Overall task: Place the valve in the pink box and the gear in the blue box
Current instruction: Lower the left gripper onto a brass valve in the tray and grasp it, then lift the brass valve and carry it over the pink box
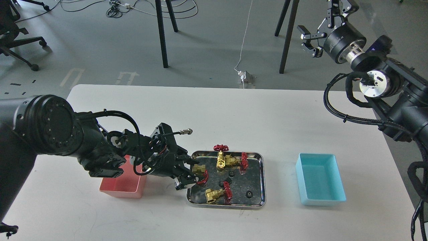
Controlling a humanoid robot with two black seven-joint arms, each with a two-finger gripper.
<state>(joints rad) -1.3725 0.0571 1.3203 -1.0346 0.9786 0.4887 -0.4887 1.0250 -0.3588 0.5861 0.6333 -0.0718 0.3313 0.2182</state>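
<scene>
Left gripper (pixel 193 174): positioned at the left edge of the steel tray, fingers closed around a valve. The upper finger lies above the brass body, the lower finger below it.
Held valve (pixel 200 172): brass body between the fingers, red handwheel pointing right, over the tray's left rim. Whether it is lifted clear of the tray floor cannot be told.
Left arm: enters from the left, crossing in front of the pink box and hiding part of it.
Right gripper (pixel 309 41): raised high at upper right, well apart from the table items. Fingers spread, nothing between them.
Tray (pixel 257 180): shiny steel, at table centre, between the two boxes.
Valves in tray: two joined or touching at the upper middle (pixel 225 160), one handwheel up and one facing right; one more at the lower middle (pixel 217 195), lying on its side.
Gears in tray: four small black wheels, one near the centre (pixel 231 173), two just below it (pixel 226 183), one at lower right (pixel 248 194).
Pink box (pixel 125 187): left of the tray, near it; the visible part of its interior holds nothing.
Blue box (pixel 319 182): right of the tray, apart from it, holding nothing.
Table (pixel 234 117): white, supports all items.
</scene>
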